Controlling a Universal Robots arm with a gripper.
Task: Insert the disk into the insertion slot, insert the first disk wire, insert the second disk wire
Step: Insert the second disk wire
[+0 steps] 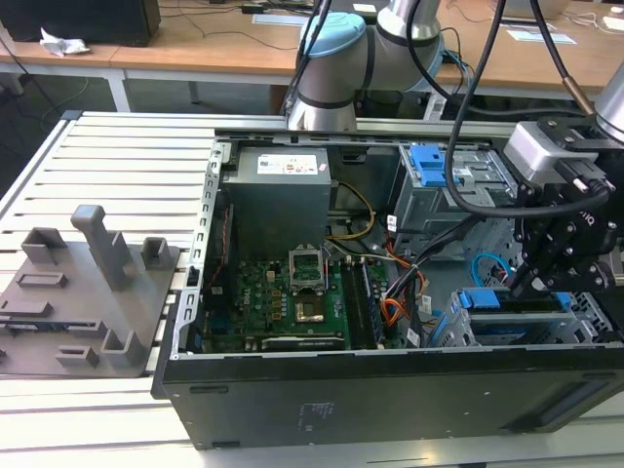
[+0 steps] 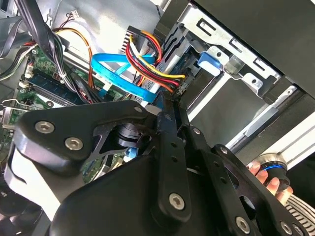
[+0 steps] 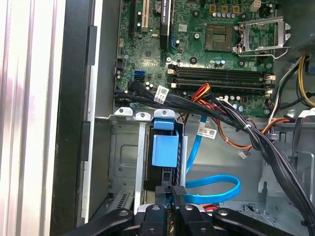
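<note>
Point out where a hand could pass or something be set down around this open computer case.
Free: the ribbed aluminium table behind the grey plastic fixture plate, and its front strip. Crowded: the drive corner, where the black gripper hangs among the blue flat cable and bundled wires.

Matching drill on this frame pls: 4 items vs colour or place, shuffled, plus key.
Things:
1. flat data cable
2. motherboard
3. power supply
4. moulded fixture tray

Descriptions:
A. grey metal box against the case's far wall
B. green, on the case floor
C. light blue
D. grey, outside the case on the exterior view's left

Pairs: 1-C, 2-B, 3-A, 4-D

The tool sits at the drive bay by the blue disk caddy.
</note>
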